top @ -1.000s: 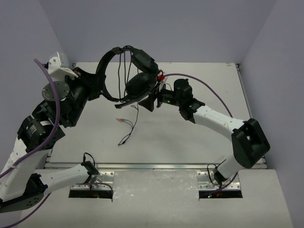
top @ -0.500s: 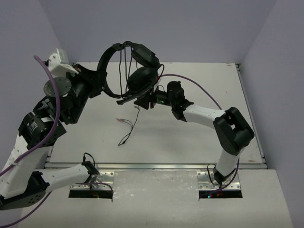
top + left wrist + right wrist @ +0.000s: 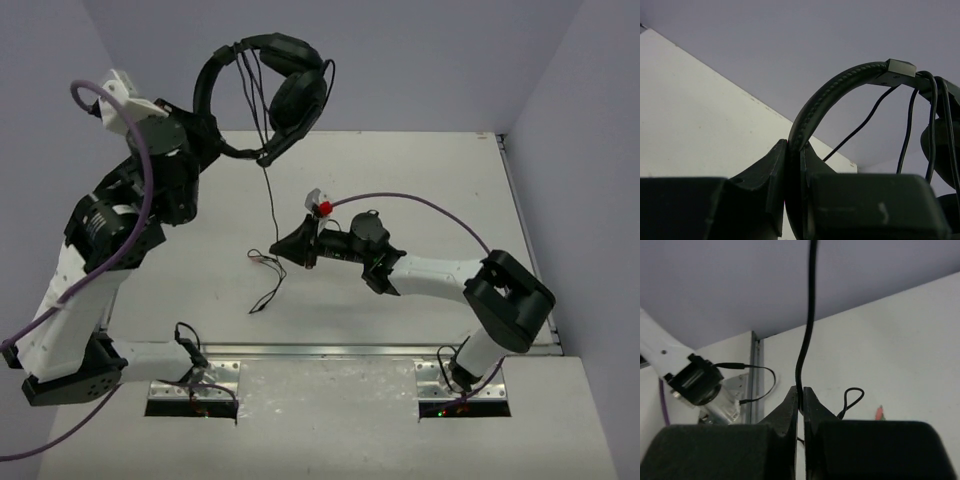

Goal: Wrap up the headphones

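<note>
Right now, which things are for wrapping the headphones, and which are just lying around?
For the job:
headphones, held up by the left gripper
thin cable, pinched by the right gripper

Just there:
purple robot cables
table

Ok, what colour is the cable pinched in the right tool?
Black cable, clearest in the right wrist view.

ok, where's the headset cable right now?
In the top view the cable hangs from the headphones, held up at the far left, down to the right gripper, which pinches it mid-table; its loose end lies on the table nearer the arms.
</note>
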Robot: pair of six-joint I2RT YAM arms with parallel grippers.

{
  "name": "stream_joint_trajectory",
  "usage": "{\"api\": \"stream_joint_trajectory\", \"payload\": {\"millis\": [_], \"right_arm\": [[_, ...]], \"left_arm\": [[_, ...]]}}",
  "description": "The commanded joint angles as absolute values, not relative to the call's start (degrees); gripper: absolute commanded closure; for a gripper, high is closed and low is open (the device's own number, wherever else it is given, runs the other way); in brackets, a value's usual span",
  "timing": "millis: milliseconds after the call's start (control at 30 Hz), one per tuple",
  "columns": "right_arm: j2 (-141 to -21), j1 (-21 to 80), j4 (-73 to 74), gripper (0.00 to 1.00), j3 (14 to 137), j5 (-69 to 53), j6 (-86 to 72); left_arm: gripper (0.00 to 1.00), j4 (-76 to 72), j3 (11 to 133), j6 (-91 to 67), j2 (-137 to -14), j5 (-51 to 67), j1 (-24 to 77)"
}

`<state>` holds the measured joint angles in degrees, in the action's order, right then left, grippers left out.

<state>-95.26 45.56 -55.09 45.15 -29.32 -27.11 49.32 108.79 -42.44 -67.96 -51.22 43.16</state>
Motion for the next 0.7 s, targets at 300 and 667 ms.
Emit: {"api": "stream_joint_trajectory", "payload": {"millis": [300,667], "right_arm": [[-72.89,61.68,-26.83,0.99,45.87,-15.14,-6.17],[-65.48,62.31,-12.05,0.99,50.88,-8.0,-0.89]], "left_arm": [[1.0,22.34,105.41,-26.12,-77.61,-79.37,39.82],[1.0,26.28,98.7,-34.37,-79.97,-65.57,29.62]]}}
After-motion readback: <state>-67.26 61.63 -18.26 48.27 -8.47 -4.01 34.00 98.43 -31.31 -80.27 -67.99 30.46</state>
